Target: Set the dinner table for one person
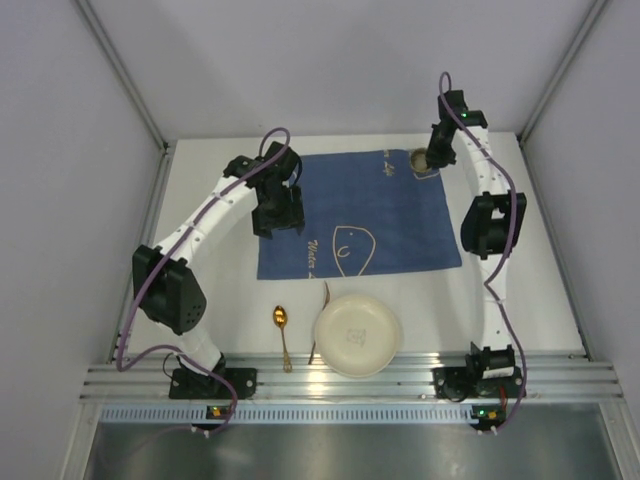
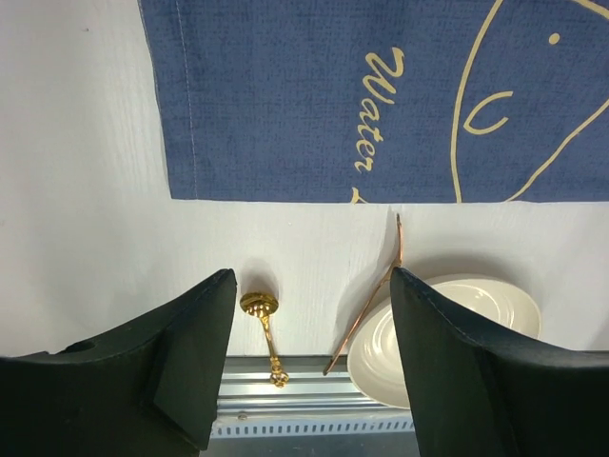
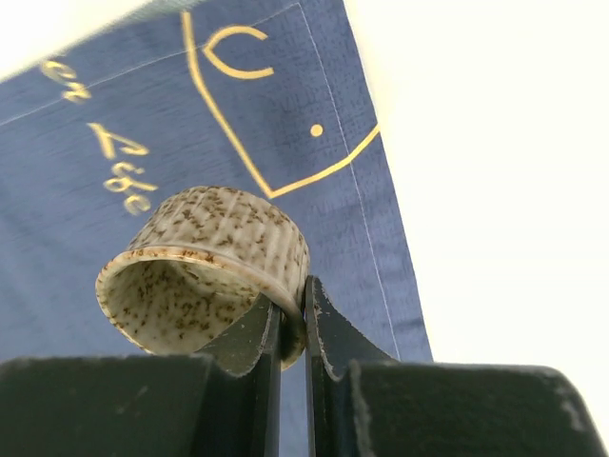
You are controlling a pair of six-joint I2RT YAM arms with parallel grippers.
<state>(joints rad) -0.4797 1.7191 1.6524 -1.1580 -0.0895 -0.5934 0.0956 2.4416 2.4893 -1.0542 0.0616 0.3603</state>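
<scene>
Top external: right hand pinches speckled cup by far edge of bench; left hand wide open, empty; plate, spoon at near edge.

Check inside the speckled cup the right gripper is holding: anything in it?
Nothing shows: the speckled cup tilts toward the right wrist camera, and its visible inside is bare speckled glaze. The right gripper pinches the rim, and one finger hides the inside wall there.

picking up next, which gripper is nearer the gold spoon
Left gripper: open at the cloth edge, just beyond the spoon. Right gripper holds a cup at its far right corner.
</scene>
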